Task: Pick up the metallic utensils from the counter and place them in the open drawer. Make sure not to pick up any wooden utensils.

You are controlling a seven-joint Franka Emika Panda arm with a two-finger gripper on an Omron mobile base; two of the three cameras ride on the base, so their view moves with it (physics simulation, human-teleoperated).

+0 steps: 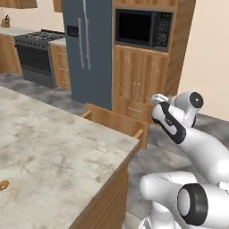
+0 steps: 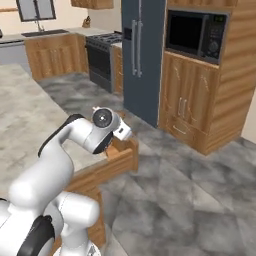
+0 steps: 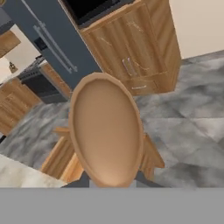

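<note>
Clamped narrow on a wooden spoon (image 3: 106, 131): pincer (image 3: 111, 181) with dark fingertips (image 3: 83, 178) showing at either side of the spoon's base at 6 o'clock in the hand view. Oval orange-brown bowl standing close before the camera, long axis running from 6 toward 12 o'clock. Behind and below the bowl, the open drawer (image 3: 61, 157), light wood, its corners poking out at 8 and 4 o'clock of the bowl.

In the left base view, pincer (image 1: 159, 97) hanging just beyond the drawer (image 1: 117, 121), at about 2 o'clock of it, off the end of the marbled desk (image 1: 53, 147). Drawer pulled out from the desk's far end. At the 9 o'clock edge of that view, lying on the desk, a small orange-brown scrap (image 1: 3, 184), too cropped to name.

In the right base view, pincer (image 2: 125, 131) just above the drawer (image 2: 122, 156), elbow bent high, desk (image 2: 30, 115) stretching off toward 10 o'clock.
</note>
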